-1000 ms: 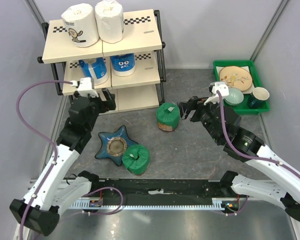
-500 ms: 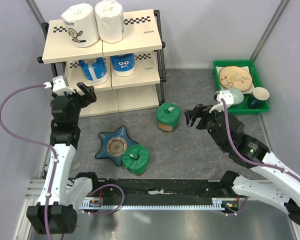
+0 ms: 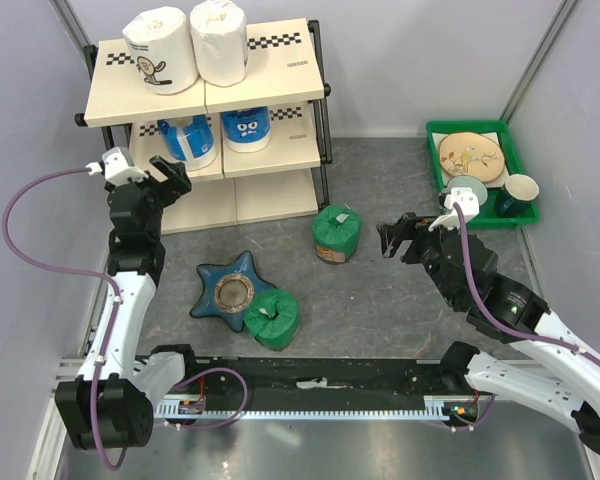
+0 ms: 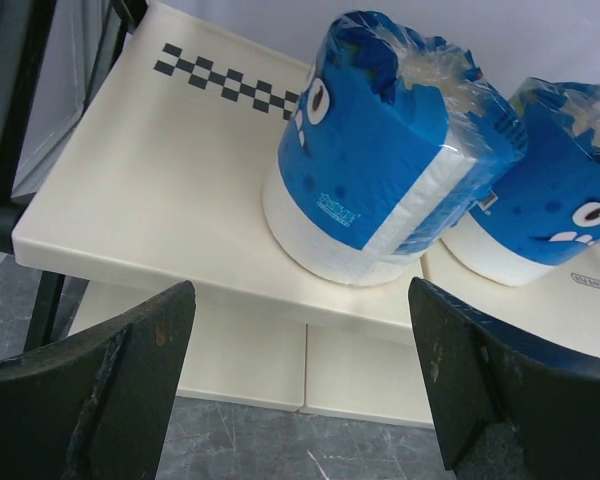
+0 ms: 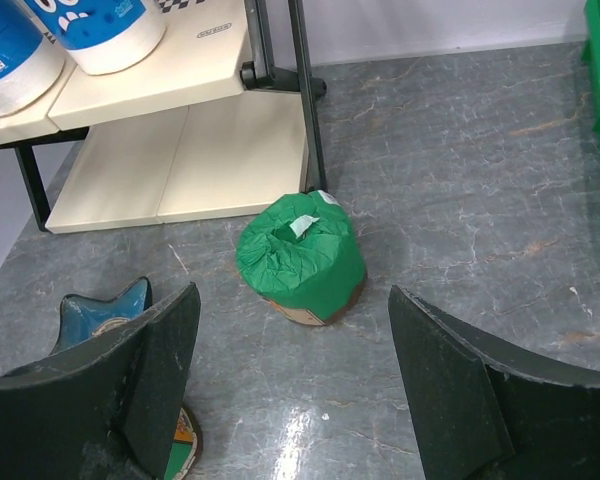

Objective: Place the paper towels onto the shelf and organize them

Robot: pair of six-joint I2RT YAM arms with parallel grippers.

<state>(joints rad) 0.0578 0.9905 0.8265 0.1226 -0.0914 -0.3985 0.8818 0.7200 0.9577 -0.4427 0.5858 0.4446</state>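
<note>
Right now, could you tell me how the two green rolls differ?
The far green roll stands alone beside the shelf leg; the near green roll sits against the blue star dish. The far one lies before the open right gripper; the near one lies farther off. Both sit unshelved on the table.

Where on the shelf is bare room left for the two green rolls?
The bottom tier looks bare where visible. The top tier is free right of the white rolls. The middle tier is crowded by the blue rolls, with a bare strip at its left end.
</note>
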